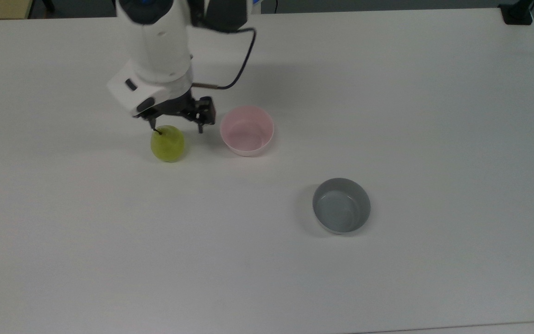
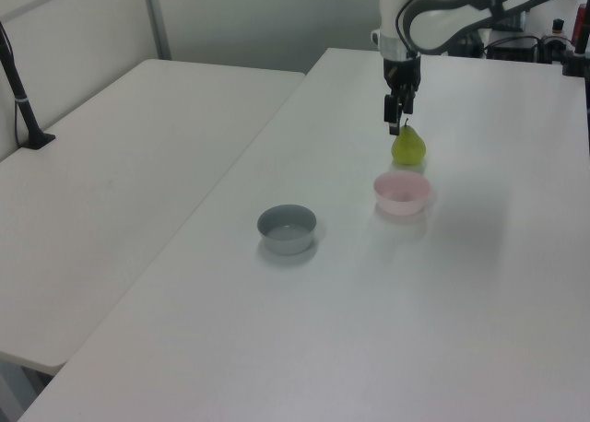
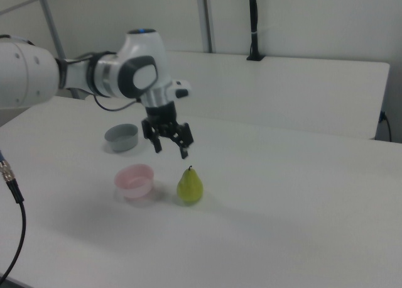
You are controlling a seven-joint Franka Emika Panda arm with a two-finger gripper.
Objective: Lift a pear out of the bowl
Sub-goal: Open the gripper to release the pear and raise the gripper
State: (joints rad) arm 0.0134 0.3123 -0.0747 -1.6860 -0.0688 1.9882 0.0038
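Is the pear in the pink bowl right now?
No, the pear stands upright on the table beside the pink bowl, which is empty.

Table: white, matte top, evenly lit, faint soft shadows. Second table: white, just beside the first across a narrow gap in the left view. Wall: pale panels with thin metal uprights. Black post: rising from the second table's far edge in the right view.
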